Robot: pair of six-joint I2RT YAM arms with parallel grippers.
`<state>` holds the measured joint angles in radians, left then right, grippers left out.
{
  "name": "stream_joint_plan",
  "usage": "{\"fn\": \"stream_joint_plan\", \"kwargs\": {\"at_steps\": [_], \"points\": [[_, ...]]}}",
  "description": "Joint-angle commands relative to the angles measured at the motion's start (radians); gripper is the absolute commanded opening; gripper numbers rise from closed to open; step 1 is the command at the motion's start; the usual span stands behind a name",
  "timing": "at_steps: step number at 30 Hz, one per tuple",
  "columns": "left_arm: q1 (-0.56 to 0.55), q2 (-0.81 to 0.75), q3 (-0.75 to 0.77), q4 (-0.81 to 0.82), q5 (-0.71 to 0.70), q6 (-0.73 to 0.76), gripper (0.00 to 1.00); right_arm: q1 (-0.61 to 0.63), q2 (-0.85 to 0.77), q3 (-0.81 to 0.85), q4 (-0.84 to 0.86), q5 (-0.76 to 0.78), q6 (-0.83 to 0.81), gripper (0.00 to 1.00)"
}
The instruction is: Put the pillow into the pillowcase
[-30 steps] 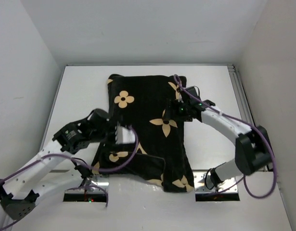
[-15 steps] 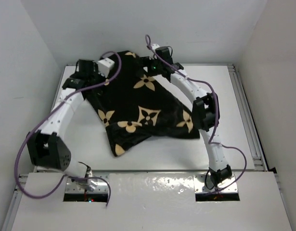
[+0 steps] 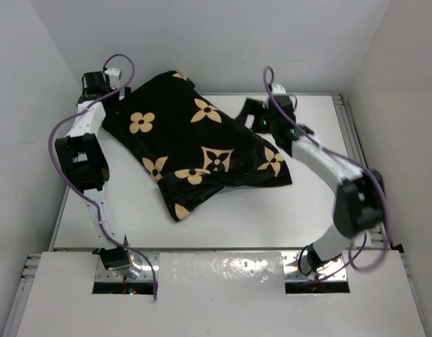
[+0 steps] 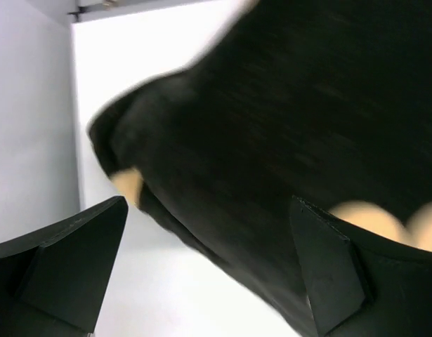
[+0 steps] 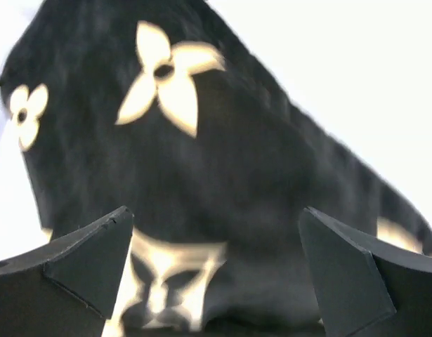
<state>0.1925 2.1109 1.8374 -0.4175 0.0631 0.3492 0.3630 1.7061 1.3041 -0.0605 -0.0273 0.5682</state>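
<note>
Black velvety pillowcase (image 3: 201,158) with tan flower prints lies bulky and diagonal across white tabletop (image 3: 307,210). At its far-left corner, left fingers (image 4: 68,274) spread wide open. At its right edge, right fingers (image 5: 75,274) also spread open, fabric just ahead.

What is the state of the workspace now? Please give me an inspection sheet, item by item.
Surface: white table, no marks seen.
Job's things: pillowcase lies diagonally across the far half, bulging, with its near corner folded over. No cream surface of the pillow shows; whether it is inside cannot be told.
Clutter: nothing seen.
Grippers: left gripper open at the far left corner of the fabric; right gripper open at its far right edge.
Cables: purple cables loop along both arms.
Surroundings: white walls on three sides; metal rail along the right edge.
</note>
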Motion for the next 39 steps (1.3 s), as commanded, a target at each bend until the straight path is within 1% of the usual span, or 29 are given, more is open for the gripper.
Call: {"fn": "stream_joint_plan", "kwargs": {"at_steps": [1, 2, 3, 4, 6, 8, 10, 11, 13, 14, 17, 18, 20, 21, 22, 23, 24, 27, 28, 30, 31, 32, 33, 34, 35, 36, 37, 38, 39], "points": [[0.028, 0.070, 0.117, 0.077, 0.076, -0.013, 1.00, 0.067, -0.251, -0.317, 0.023, 0.099, 0.235, 0.99], [0.033, 0.099, 0.126, 0.091, 0.110, -0.010, 1.00, 0.083, -0.302, -0.389, 0.045, 0.113, 0.295, 0.99], [0.035, 0.112, 0.128, 0.098, 0.179, -0.007, 1.00, 0.099, -0.382, -0.458, 0.086, 0.153, 0.423, 0.98], [0.033, 0.126, 0.129, 0.105, 0.191, -0.007, 1.00, 0.131, -0.413, -0.561, 0.085, 0.179, 0.491, 0.94], [0.024, 0.167, 0.132, 0.106, 0.205, -0.006, 1.00, 0.165, -0.459, -0.643, 0.103, 0.240, 0.641, 0.93], [0.018, 0.207, 0.140, 0.091, 0.198, 0.002, 1.00, 0.204, -0.465, -0.726, 0.155, 0.274, 0.740, 0.94], [0.016, 0.224, 0.135, 0.074, 0.195, 0.016, 1.00, 0.221, -0.454, -0.761, 0.201, 0.288, 0.772, 0.96], [0.016, 0.228, 0.129, 0.069, 0.193, 0.017, 0.96, 0.221, -0.435, -0.775, 0.214, 0.296, 0.791, 0.97], [0.021, 0.224, 0.114, 0.063, 0.201, 0.027, 0.78, 0.203, -0.395, -0.792, 0.275, 0.297, 0.814, 0.98], [0.021, 0.212, 0.090, 0.063, 0.202, 0.027, 0.64, 0.191, -0.376, -0.795, 0.341, 0.291, 0.799, 0.98], [0.030, 0.167, 0.036, 0.057, 0.214, 0.050, 0.47, 0.140, -0.314, -0.773, 0.424, 0.280, 0.747, 0.96], [0.033, 0.156, -0.007, 0.056, 0.218, 0.072, 0.40, 0.127, -0.300, -0.754, 0.412, 0.283, 0.715, 0.94], [0.039, 0.123, -0.045, 0.036, 0.218, 0.102, 0.29, 0.090, -0.273, -0.714, 0.393, 0.282, 0.708, 0.91], [0.044, 0.110, -0.087, 0.029, 0.215, 0.126, 0.21, 0.074, -0.267, -0.717, 0.401, 0.279, 0.707, 0.87], [0.045, 0.100, -0.110, 0.025, 0.210, 0.138, 0.17, 0.047, -0.255, -0.720, 0.407, 0.273, 0.717, 0.83], [0.050, 0.081, -0.131, 0.019, 0.204, 0.146, 0.10, 0.033, -0.241, -0.723, 0.406, 0.261, 0.734, 0.79], [0.053, 0.071, -0.174, 0.019, 0.187, 0.152, 0.06, 0.016, -0.208, -0.724, 0.400, 0.224, 0.781, 0.75], [0.079, 0.029, -0.231, 0.010, 0.187, 0.128, 0.05, -0.041, -0.146, -0.732, 0.390, 0.156, 0.844, 0.68], [0.093, 0.014, -0.259, -0.024, 0.193, 0.129, 0.05, -0.058, -0.139, -0.730, 0.390, 0.150, 0.848, 0.64], [0.097, -0.035, -0.289, -0.078, 0.214, 0.163, 0.06, -0.078, -0.111, -0.711, 0.361, 0.147, 0.806, 0.62], [0.094, -0.057, -0.323, -0.137, 0.227, 0.190, 0.06, -0.107, -0.094, -0.668, 0.350, 0.142, 0.780, 0.60], [0.093, -0.110, -0.343, -0.171, 0.243, 0.218, 0.09, -0.128, -0.076, -0.640, 0.335, 0.126, 0.729, 0.51], [0.088, -0.139, -0.369, -0.196, 0.266, 0.271, 0.10, -0.177, -0.012, -0.558, 0.324, 0.072, 0.708, 0.46], [0.073, -0.200, -0.413, -0.255, 0.280, 0.307, 0.12, -0.208, 0.031, -0.501, 0.330, 0.034, 0.684, 0.34], [0.061, -0.230, -0.438, -0.280, 0.294, 0.347, 0.17, -0.234, 0.077, -0.436, 0.321, -0.011, 0.627, 0.29], [0.032, -0.294, -0.496, -0.317, 0.297, 0.426, 0.19, -0.281, 0.189, -0.244, 0.241, -0.102, 0.593, 0.24], [0.016, -0.322, -0.526, -0.331, 0.296, 0.473, 0.21, -0.297, 0.251, -0.112, 0.240, -0.141, 0.552, 0.20], [-0.004, -0.353, -0.550, -0.351, 0.285, 0.552, 0.25, -0.305, 0.310, 0.026, 0.080, -0.172, 0.448, 0.17], [-0.022, -0.377, -0.575, -0.362, 0.279, 0.580, 0.26, -0.306, 0.379, 0.343, -0.018, -0.201, 0.391, 0.17]]}}
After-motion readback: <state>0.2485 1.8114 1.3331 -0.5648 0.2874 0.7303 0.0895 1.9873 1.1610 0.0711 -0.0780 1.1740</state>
